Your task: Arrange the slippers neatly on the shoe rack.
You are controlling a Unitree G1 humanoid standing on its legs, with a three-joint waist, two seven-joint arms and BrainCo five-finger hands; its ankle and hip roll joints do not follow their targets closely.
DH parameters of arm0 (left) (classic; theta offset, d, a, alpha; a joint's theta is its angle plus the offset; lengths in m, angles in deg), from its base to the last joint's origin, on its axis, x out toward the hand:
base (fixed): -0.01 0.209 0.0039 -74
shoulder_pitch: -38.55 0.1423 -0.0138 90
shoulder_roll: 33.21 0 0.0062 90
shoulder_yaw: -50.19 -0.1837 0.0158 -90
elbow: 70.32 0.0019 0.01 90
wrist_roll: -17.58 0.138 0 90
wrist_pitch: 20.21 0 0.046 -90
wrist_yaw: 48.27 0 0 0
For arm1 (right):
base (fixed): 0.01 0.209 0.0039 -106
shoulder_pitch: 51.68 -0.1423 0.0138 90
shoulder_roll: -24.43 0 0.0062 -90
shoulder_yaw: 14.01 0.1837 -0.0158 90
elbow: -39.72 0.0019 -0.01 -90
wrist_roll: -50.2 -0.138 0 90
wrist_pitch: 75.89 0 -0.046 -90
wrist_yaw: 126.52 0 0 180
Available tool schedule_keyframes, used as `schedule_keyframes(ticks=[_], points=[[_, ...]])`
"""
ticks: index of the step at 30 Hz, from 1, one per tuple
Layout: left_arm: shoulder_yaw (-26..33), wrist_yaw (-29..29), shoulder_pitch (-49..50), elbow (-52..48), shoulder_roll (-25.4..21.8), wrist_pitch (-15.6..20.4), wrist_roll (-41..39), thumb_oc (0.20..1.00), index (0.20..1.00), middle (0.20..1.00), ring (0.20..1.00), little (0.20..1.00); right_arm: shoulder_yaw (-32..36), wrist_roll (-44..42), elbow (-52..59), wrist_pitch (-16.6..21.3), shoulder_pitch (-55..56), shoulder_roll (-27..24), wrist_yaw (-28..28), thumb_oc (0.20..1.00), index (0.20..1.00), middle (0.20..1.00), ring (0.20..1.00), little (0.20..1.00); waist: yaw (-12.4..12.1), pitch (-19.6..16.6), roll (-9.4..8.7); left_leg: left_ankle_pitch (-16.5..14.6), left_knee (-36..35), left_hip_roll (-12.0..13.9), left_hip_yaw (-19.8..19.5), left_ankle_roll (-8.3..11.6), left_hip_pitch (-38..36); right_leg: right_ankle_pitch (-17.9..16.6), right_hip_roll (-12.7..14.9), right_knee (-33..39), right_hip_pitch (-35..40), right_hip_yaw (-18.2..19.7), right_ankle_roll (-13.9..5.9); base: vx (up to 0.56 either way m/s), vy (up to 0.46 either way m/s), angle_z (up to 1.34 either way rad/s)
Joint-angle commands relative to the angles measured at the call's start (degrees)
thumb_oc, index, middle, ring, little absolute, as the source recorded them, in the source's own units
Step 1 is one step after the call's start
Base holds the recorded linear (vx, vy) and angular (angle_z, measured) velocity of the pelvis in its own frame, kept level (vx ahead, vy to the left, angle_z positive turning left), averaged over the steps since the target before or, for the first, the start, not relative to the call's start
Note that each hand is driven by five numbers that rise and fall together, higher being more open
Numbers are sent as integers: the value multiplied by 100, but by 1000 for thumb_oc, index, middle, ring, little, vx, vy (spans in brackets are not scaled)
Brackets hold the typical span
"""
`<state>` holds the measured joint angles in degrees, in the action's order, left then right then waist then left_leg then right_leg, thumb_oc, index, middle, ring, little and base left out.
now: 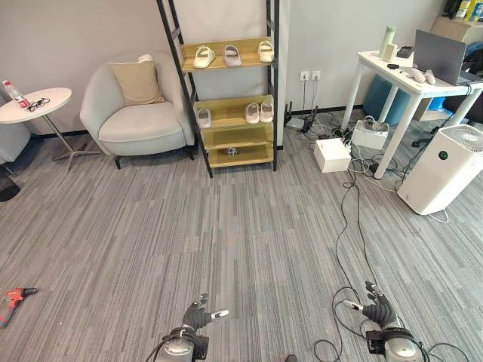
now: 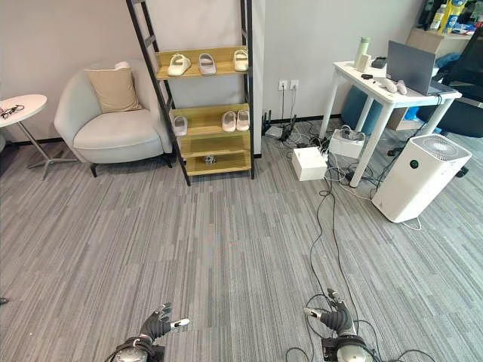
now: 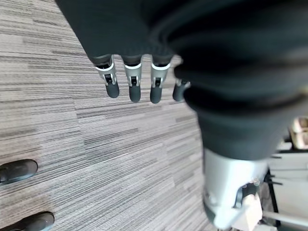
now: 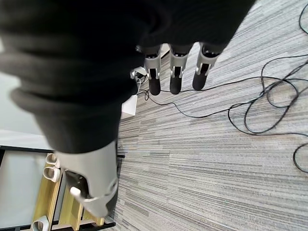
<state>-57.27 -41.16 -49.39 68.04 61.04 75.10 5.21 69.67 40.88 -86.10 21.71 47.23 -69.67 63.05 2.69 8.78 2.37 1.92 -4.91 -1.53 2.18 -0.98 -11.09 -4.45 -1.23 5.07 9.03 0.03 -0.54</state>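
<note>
Sitting on shoe rack (image 1: pixel 230 121), slippers (image 1: pixel 232 55) well beyond both hands.

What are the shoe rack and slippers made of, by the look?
Shoe rack: black frame, likely painted metal going by the thin straight bars; shelves look like light wood, yellowish with a matte face. Slippers: probably moulded foam or rubber, pale, smooth, thick-soled.

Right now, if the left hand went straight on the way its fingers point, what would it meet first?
Probably the bare carpet: the left hand points down at a slant, so it would meet the floor well before the shoe rack.
</note>
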Motion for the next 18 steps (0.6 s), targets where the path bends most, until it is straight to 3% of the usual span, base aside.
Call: schedule_keyframes(ticks=[1, 18], points=[[-12, 119, -370, -36, -45, 240, 107, 1000, 1000, 1000, 1000, 1000, -167, -172, -22, 338, -132, -40, -35, 1000, 1000, 1000, 1000, 1000, 21, -144, -233, -263, -9, 150, -287, 208, 137, 723, 354, -7, 112, 177, -412, 0, 0, 0], [35, 160, -305, -90, 19, 269, -243, 1000, 1000, 1000, 1000, 1000, -289, -364, -221, 333, -139, 82, -95, 1000, 1000, 1000, 1000, 1000, 2, -129, -237, -270, -9, 149, -302, 219, 132, 725, 363, -7, 118, 168, -410, 0, 0, 0]])
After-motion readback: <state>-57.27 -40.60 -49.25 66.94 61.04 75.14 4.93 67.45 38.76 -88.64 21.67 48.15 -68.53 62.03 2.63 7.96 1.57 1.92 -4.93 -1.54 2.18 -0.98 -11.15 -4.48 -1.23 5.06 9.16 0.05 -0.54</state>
